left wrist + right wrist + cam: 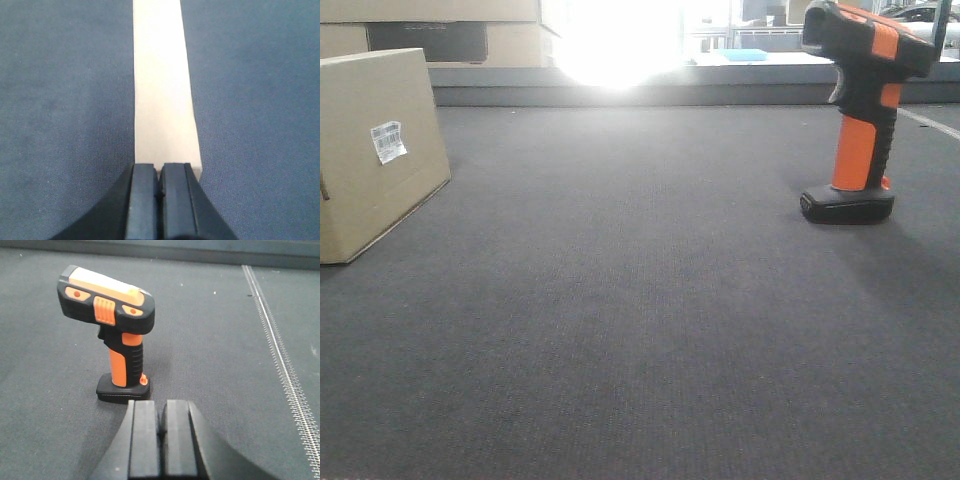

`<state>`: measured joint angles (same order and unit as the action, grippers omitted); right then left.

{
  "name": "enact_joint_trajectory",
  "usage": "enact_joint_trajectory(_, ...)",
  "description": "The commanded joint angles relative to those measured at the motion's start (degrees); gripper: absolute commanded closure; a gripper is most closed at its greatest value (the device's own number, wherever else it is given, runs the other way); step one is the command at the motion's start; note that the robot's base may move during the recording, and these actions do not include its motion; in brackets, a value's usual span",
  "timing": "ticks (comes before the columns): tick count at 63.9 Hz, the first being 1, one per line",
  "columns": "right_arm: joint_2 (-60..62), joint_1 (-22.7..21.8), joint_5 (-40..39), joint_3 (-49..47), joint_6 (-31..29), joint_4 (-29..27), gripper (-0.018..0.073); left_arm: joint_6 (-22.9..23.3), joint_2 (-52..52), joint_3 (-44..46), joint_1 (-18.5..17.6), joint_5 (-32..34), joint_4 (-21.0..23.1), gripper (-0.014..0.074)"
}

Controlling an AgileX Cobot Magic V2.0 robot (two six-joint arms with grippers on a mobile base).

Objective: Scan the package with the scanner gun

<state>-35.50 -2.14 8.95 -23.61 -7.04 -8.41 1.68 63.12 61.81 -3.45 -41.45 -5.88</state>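
Scanner gun upright just beyond closed right jaws

The front view sits low, close to the dark mat, looking level across it with the box at far left and the scanner at right. The left wrist view looks steeply down past its closed gripper onto the box's narrow top, very near. The right wrist view looks forward and down over its closed gripper at the scanner just ahead, which it shares with the front view.
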Motion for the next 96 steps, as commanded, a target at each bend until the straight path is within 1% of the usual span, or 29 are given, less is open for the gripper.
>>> enact_joint_trajectory(1, 4.4, -0.08, -1.86, 2.52, -0.19, 0.52, 0.0713, 0.48, -5.7, -5.96, -0.26, 7.31, 0.09, 0.0707)
enact_joint_trajectory(14, 15.18, -0.08, -0.97, 6.42, -0.19, 0.52, 0.0713, 0.48, -20.62, -22.32, -0.26, 24.56, 0.09, 0.0707)
enact_joint_trajectory(23, 21.82, -0.08, 2.75, 6.47, -0.19, 0.52, 0.0713, 0.48, -30.09, -30.6, -0.26, 30.72, 0.2, 0.0707)
enact_joint_trajectory(33, 27.54, -0.08, 3.82, 6.47, -0.19, -1.17, 0.0713, 0.48, -37.57, -35.56, -0.26, 30.87, 0.2, 0.0707)
enact_joint_trajectory(44, 29.75, -0.08, 3.82, 6.47, -0.19, -1.17, 0.0713, 0.48, -42.77, -37.01, -0.26, 30.34, 0.41, 0.0707)
enact_joint_trajectory(55, 29.75, -0.08, 3.82, 6.47, -0.19, -1.17, 0.0713, 0.48, -43.93, -37.01, -0.26, 30.34, 0.41, 0.0707)
enact_joint_trajectory(60, 29.73, -0.08, 3.91, 6.47, -0.19, -2.24, 0.0713, 0.48, -43.96, -37.01, -0.26, 30.45, 0.41, 0.0707)
enact_joint_trajectory(96, 29.73, -0.08, 3.91, 6.47, -0.19, -2.24, 0.0713, 0.48, -44.06, -37.09, -0.26, 30.45, 0.41, 0.0707)
